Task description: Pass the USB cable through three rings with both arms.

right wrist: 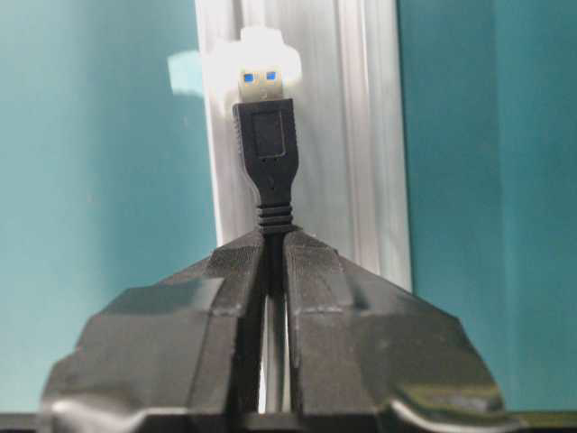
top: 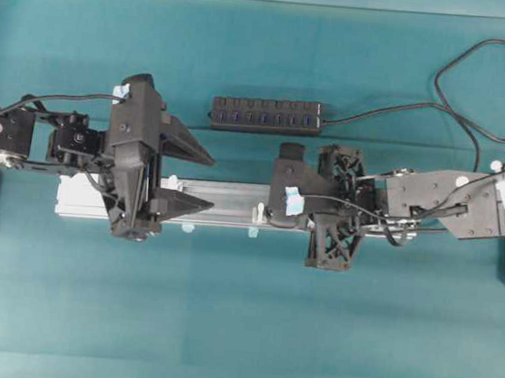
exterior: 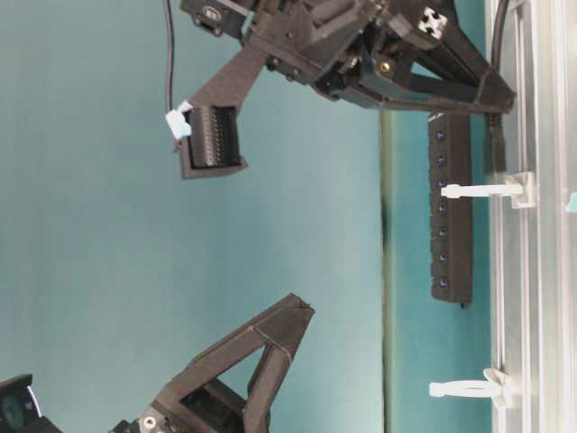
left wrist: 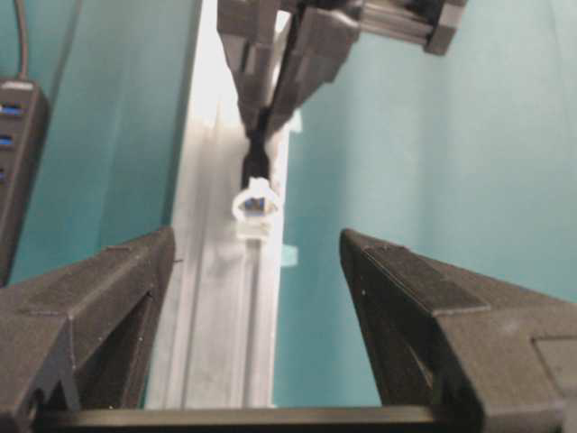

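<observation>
**Plug poised at a ring**

Overhead: the left end effector [top: 202, 180] gapes wide over the rail [top: 225, 195], holding nothing.

Right wrist: the right end effector [right wrist: 275, 248] is clamped on the USB cable [right wrist: 268, 149], its silver tip at a white ring [right wrist: 261, 54].

A sideways, table-level scene on a teal table [exterior: 180, 298]. A black gripper [exterior: 491, 99] enters from the top, its pointed tip against the silver rail [exterior: 541, 298] at the right edge. Just below that tip, 2 white rings [exterior: 478, 190] stick out from the rail. A black hub [exterior: 451, 216] lies beside them.
</observation>
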`<state>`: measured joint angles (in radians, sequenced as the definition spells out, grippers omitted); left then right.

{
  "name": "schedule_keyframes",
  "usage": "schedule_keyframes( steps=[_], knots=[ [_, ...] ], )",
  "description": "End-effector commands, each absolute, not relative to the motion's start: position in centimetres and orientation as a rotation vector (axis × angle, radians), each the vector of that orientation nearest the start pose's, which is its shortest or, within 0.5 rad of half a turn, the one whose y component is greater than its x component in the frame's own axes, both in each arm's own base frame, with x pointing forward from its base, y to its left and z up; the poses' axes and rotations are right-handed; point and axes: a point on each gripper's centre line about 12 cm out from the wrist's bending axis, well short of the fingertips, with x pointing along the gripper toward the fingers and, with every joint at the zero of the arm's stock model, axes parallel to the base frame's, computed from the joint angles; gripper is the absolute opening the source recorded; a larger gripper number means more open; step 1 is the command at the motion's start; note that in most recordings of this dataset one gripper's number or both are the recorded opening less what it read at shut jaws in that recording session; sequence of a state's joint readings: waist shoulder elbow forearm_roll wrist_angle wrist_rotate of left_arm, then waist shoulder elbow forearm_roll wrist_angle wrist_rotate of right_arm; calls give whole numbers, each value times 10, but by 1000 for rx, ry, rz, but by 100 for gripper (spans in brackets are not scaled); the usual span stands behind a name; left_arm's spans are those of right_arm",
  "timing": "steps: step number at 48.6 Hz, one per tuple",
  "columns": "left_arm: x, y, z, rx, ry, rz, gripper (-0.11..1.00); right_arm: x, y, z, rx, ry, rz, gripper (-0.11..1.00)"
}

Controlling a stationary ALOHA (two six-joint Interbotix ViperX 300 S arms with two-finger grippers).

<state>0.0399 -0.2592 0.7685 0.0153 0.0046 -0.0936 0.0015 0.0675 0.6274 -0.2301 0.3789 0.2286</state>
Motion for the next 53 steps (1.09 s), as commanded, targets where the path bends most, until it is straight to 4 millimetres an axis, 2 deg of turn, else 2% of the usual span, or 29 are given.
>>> schedule_keyframes(
  steps=[1,23,53],
  knots=[
    [346,15,237,-84,484,60,80,376,-9,135,-41,1014,-70,-8],
    [341,15,216,-88,556,64,80,385,-7,141,-19,935,-59,-8],
    [386,19,166,-88,657,73,80,386,-8,141,25,920,-73,-8]
  ],
)
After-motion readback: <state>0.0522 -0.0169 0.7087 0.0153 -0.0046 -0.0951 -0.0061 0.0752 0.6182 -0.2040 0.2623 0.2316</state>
